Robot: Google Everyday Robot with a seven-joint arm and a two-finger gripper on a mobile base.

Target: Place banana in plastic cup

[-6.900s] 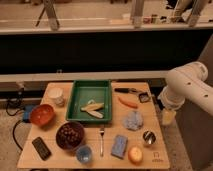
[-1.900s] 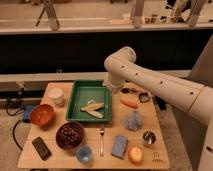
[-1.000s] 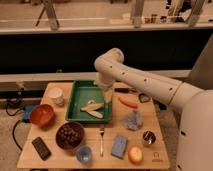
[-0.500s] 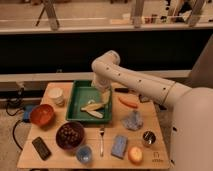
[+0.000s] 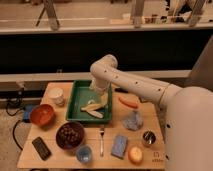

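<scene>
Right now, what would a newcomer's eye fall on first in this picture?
The big white arm reaches in from the right, its gripper open over the green tray in the middle of the table. Just under it the banana lies in the tray; the blue cup stands at the front edge.

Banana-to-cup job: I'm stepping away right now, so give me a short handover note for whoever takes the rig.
The gripper is open and empty, low over the green tray, right above the banana.
The banana lies in the tray, not grasped.
The plastic cup stands upright at the front edge of the table, beside the dark bowl.
Done: arm positioned over the banana.
Left: grasp, lift, carry to the cup, release inside.
</scene>
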